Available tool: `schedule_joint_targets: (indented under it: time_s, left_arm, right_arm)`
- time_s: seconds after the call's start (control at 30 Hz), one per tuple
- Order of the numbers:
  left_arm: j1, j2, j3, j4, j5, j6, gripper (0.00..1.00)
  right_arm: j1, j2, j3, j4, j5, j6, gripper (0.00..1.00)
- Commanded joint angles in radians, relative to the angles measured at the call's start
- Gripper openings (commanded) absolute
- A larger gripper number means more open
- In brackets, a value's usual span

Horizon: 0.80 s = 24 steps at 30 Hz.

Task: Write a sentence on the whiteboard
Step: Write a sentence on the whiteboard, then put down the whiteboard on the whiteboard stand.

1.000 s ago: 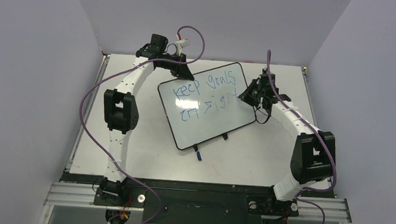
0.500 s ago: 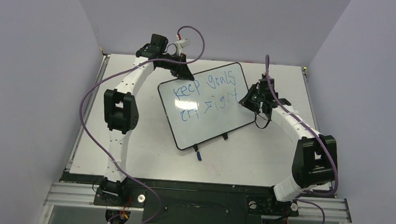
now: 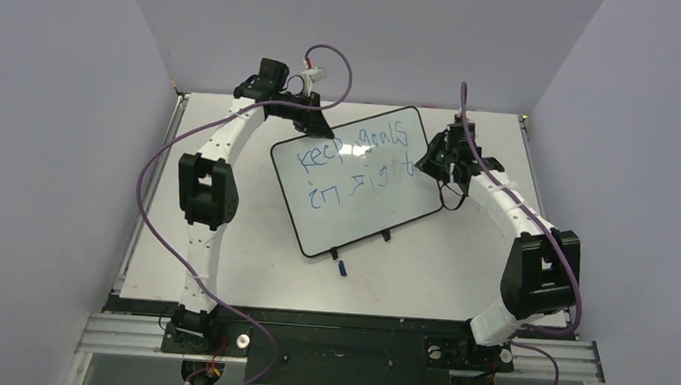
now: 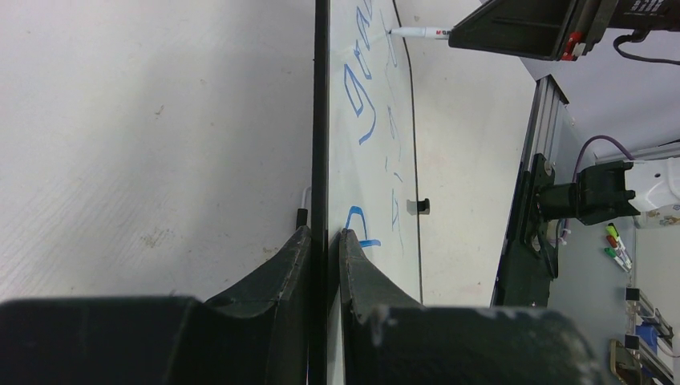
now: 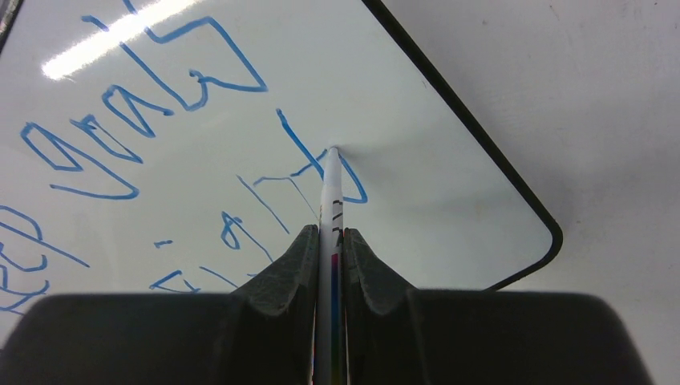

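The whiteboard (image 3: 363, 207) lies slanted mid-table, with blue lettering (image 3: 350, 154) in two lines reading about "keep goals in sight". My left gripper (image 3: 317, 126) is shut on the board's far left rim; in the left wrist view its fingers (image 4: 325, 234) pinch the black rim (image 4: 320, 120) edge-on. My right gripper (image 3: 437, 159) is shut on a white marker (image 5: 330, 188) at the board's right edge. In the right wrist view (image 5: 329, 231) the marker tip touches the board (image 5: 449, 192) at the last letter's strokes (image 5: 301, 144). The marker also shows in the left wrist view (image 4: 417, 33).
A small blue marker cap (image 3: 342, 268) lies on the table just in front of the board's near edge, next to its two black clip feet (image 3: 386, 235). A metal rail (image 3: 345, 345) runs along the near edge by the arm bases.
My right gripper with the marker has moved a little toward the far side along the board's right edge. The board has shifted slightly. The left gripper holds its place.
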Motion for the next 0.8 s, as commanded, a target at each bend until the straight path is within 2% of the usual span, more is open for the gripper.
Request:
schedule_joint_targets:
  time_s: [0.0, 0.33, 0.77]
  left_arm:
    - [-0.035, -0.047, -0.005, -0.029, -0.001, 0.085, 0.00]
    - [-0.031, -0.049, -0.003, -0.020, -0.023, 0.077, 0.01]
    - [-0.028, -0.050, -0.019, -0.029, -0.055, 0.100, 0.21]
  right_arm:
    - [-0.006, -0.007, 0.088, -0.019, 0.029, -0.015, 0.00]
    - [-0.006, -0.155, 0.064, -0.069, 0.054, -0.015, 0.00]
    - [-0.007, -0.209, 0.020, -0.082, 0.046, -0.031, 0.00]
